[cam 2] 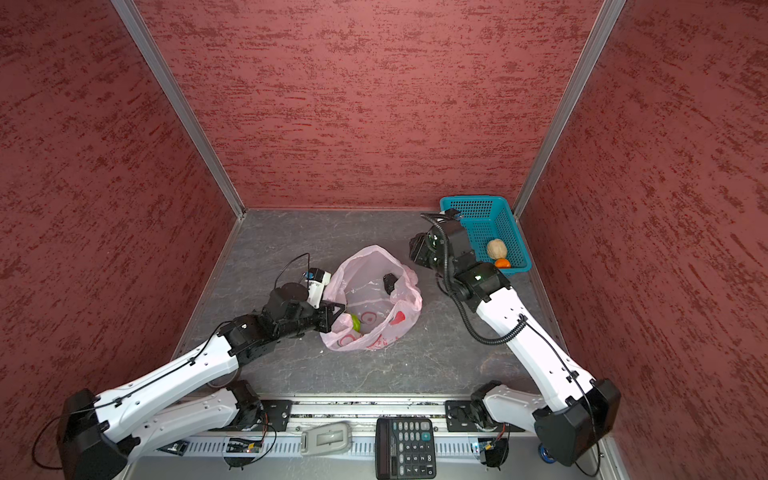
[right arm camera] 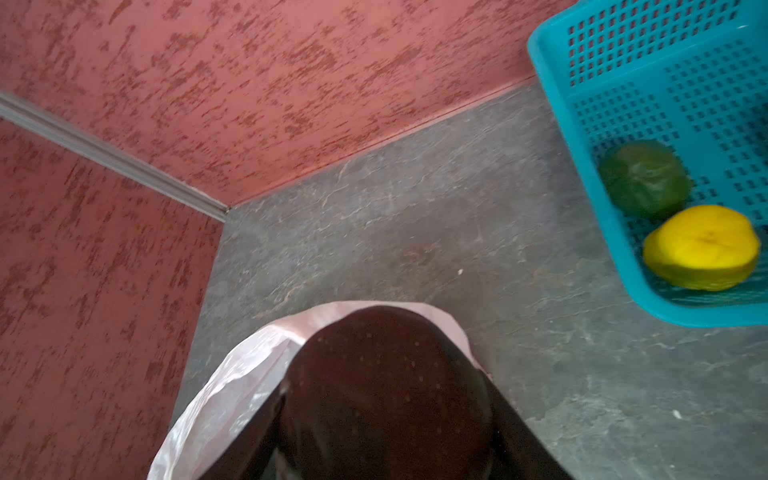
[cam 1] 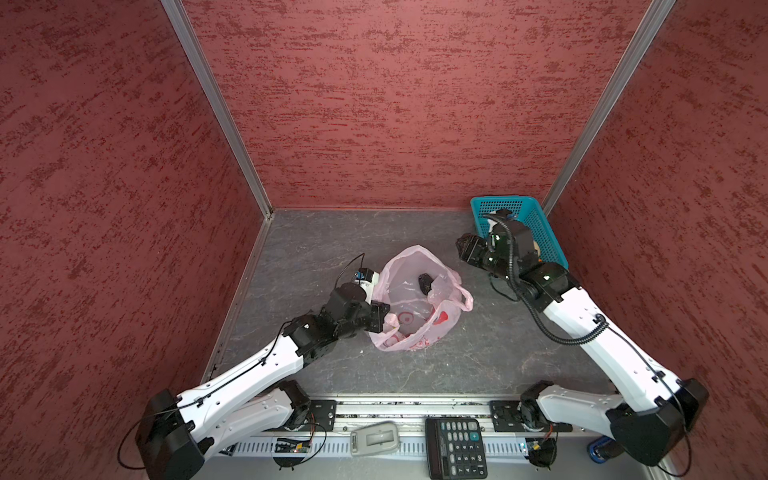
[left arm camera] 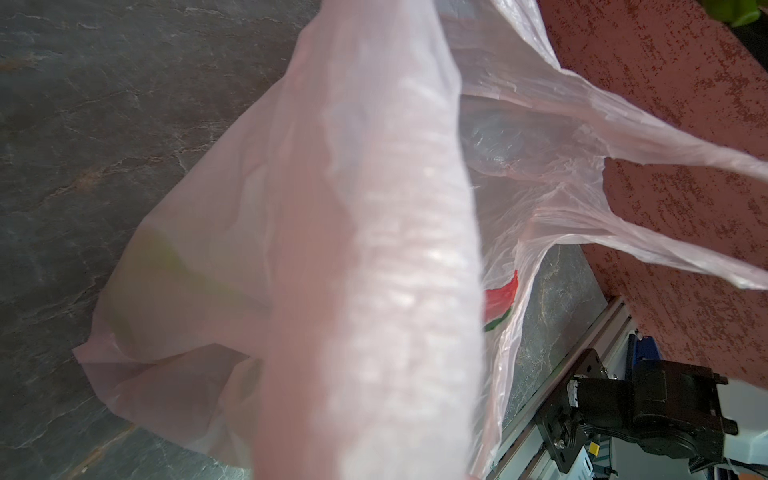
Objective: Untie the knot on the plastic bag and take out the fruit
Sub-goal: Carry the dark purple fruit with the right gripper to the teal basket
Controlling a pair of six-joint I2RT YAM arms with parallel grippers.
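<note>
red textured wall panels (cam 1: 374,104) are listed first, closing the cell on three sides. grey stone-patterned table (cam 1: 478,357) is entered next, bearing every item below. plastic bag (cam 1: 405,266), thin pale pink with red printed marks, is found near the table's middle, its mouth gaping upward; its handle loops (left arm camera: 665,143) are shown by the left wrist view as two separate loose strips. teal perforated basket (cam 2: 473,208) is placed in the far right corner, apart from the bag. calculator (cam 1: 457,446) is noted at the front rail, off the work surface. left gripper (cam 2: 332,318) is recorded at the bag's left rim, its jaws pressed together on a fold of the pink film. right gripper (cam 1: 467,246) is held above the table between bag and basket, clamped on a dark brown fruit (right arm camera: 386,374) with pale speckles, which fills the gap between its fingers. cream-white fruit (cam 2: 496,249) and orange fruit (cam 2: 502,262) are seen touching at the basket's near end in a top view. dark green fruit (right arm camera: 646,178) and yellow fruit (right arm camera: 702,247) are shown side by side in the basket by the right wrist view. bright green fruit (cam 2: 355,322) is lodged inside the bag just beside the left gripper, partly covered by film. small dark piece (cam 2: 390,283) is seen within the bag near its far right rim; its kind cannot be told.
</note>
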